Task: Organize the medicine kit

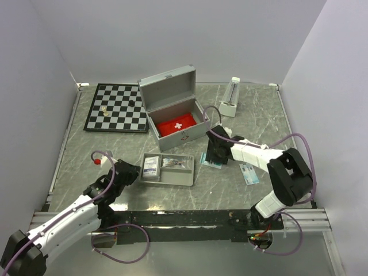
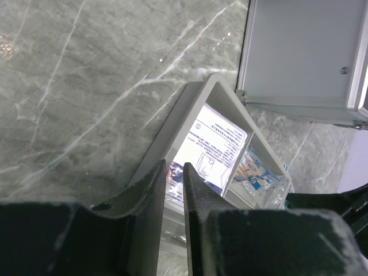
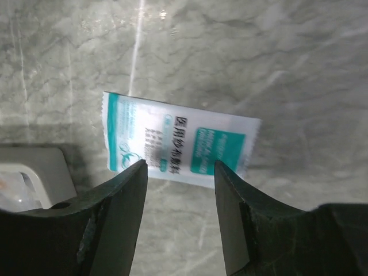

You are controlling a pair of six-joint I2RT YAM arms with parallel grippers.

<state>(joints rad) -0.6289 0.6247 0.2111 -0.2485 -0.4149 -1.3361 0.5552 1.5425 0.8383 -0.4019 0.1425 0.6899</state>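
Table (image 1: 230, 192): grey stone-look top with pale veins, smooth and glossy, showing bright reflections. Medicine kit (image 1: 169, 86): silver metal, smooth, satin finish. Tray (image 2: 190, 109): grey plastic, smooth, matt. Sachet (image 3: 184, 138): white and teal printed film or paper, smooth, slight sheen. Pouch (image 1: 178, 125): red, matt; the material cannot be told. Left gripper (image 2: 174, 172) and right gripper (image 3: 179, 168): black plastic, matt, faintly grainy.
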